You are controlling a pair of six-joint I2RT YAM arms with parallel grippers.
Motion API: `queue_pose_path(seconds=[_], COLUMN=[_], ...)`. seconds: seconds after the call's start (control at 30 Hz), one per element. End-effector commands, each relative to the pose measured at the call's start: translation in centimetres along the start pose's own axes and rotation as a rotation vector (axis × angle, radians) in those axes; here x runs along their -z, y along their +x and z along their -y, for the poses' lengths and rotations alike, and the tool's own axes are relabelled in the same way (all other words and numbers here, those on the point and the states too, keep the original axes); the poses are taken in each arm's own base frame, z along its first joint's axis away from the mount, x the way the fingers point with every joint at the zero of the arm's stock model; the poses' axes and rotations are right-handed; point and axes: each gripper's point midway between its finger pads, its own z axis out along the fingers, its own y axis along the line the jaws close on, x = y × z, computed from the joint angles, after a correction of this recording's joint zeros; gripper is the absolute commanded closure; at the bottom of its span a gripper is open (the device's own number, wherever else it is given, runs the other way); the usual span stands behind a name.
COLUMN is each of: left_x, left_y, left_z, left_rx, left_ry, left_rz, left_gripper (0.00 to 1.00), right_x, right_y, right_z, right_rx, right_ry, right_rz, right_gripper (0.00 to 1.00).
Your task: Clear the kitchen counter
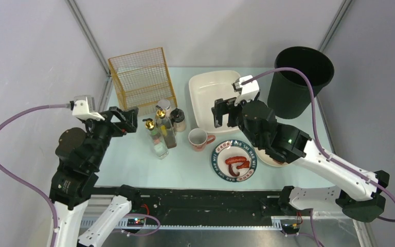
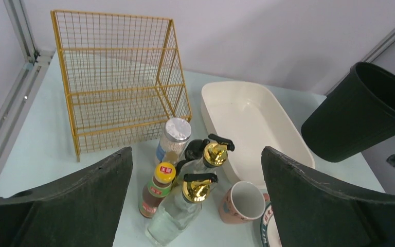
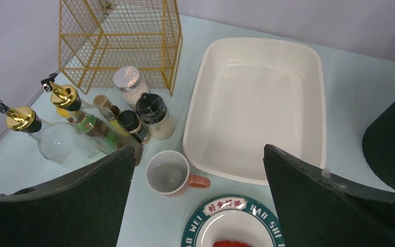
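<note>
Kitchen counter (image 1: 133, 164): pale mint top inside grey rails, spread under both of your arms, loaded across its middle and far half

Around, left to right:
- gold wire rack (image 1: 142, 77), upright near the far left corner
- just in front of it, a tight cluster, all standing: two clear bottles with gold pump tops (image 1: 159, 138), a small brown sauce bottle with a yellow cap (image 2: 159, 193), a silver-lidded jar (image 2: 176, 136), a black-lidded shaker (image 3: 153, 114)
- pink mug (image 1: 199, 139) just right of the cluster, upright and empty, handle toward the plate (image 1: 221, 167)
- plate carries red sausage pieces (image 1: 236, 163)
- white basin (image 1: 205, 87) behind the mug, empty
- black bin (image 1: 301, 74) at the far right, beside the basin

In the way: the bottle cluster stands between your left gripper (image 1: 129, 120) and the mug

Arms: your left arm is folded at the counter's left edge, gripper aimed nearly level toward the cluster, jaws spread wide, nothing between them. Your right arm reaches in over the plate and hides part of a second plate beside it; your right gripper (image 1: 225, 118) hangs over the basin's near edge, jaws wide, empty
</note>
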Motion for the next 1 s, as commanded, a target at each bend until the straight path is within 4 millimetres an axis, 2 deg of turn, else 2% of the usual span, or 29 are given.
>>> queue_pose_path(seconds=[0.0,0.17,0.4,0.53,0.63,0.8,0.97], left_x=[0.2,0.2,1.2,0.6,0.3,-0.3,-1.2], left_y=[1.9,4.4,6.1,8.5,9.9,10.6,12.3], left_z=[0.3,0.2,0.7,0.7,-0.1,-1.7,-3.0], left_rx=[0.043,0.074,0.099,0.124,0.137,0.146,0.14], left_ry=[0.023,0.036,0.093,0.095,0.057,-0.036,-0.112], left_rz=[-0.048,-0.1,-0.121,-0.185,-0.207,-0.2,-0.234], left_gripper=[0.02,0.02,0.02,0.02,0.02,0.02,0.02], right_x=[1.3,1.5,1.1,0.9,1.0,0.9,0.7], right_y=[-2.6,-1.8,-0.4,0.2,0.6,1.1,1.8], right_z=[1.3,0.8,-0.9,-2.1,-3.0,-3.5,-3.9], right_rx=[-0.027,0.056,0.122,0.134,0.119,0.113,0.116], right_ry=[0.067,0.034,-0.037,-0.095,-0.148,-0.173,-0.188], right_rz=[0.058,0.028,-0.004,-0.005,-0.008,-0.018,-0.038], right_gripper=[0.0,0.0,0.0,0.03,0.03,0.03,0.03])
